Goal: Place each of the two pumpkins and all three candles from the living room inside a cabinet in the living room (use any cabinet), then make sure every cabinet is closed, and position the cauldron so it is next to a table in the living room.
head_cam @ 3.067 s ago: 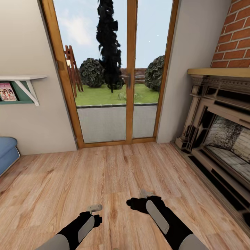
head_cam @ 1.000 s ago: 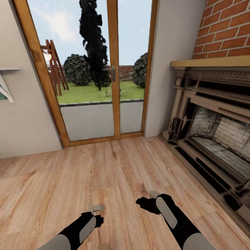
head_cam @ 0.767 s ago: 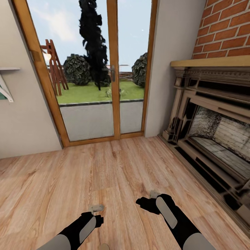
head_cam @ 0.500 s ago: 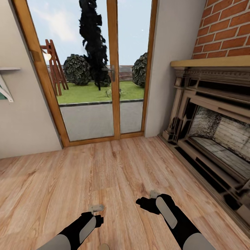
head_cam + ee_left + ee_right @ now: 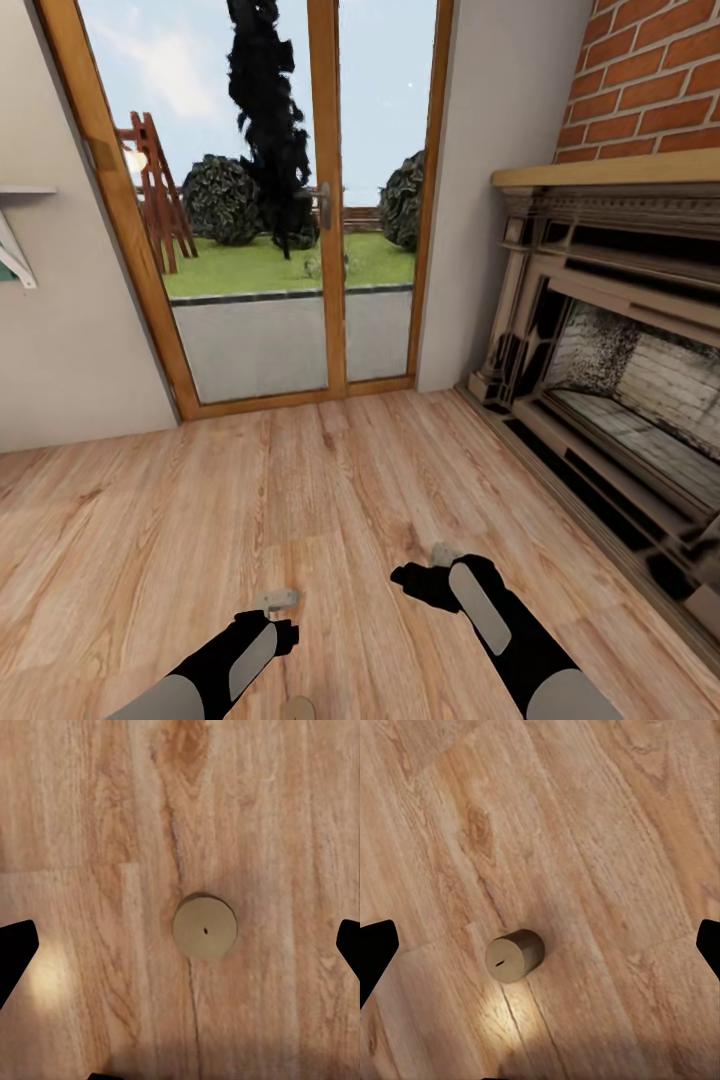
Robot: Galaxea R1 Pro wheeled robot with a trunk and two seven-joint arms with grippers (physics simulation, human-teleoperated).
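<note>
Hovering over the floor [image 5: 200, 520], both grippers stay spread wide: the left gripper [image 5: 277, 600] above one upright candle [image 5: 205, 926], the right gripper [image 5: 440, 553] above the same one. Farther off, the doors [image 5: 330, 200] and fireplace [image 5: 610, 330] sit slightly shifted with the camera.

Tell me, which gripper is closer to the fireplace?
The right gripper. It hangs over the wood floor on the side of the fireplace, while the left gripper sits farther from it.
</note>
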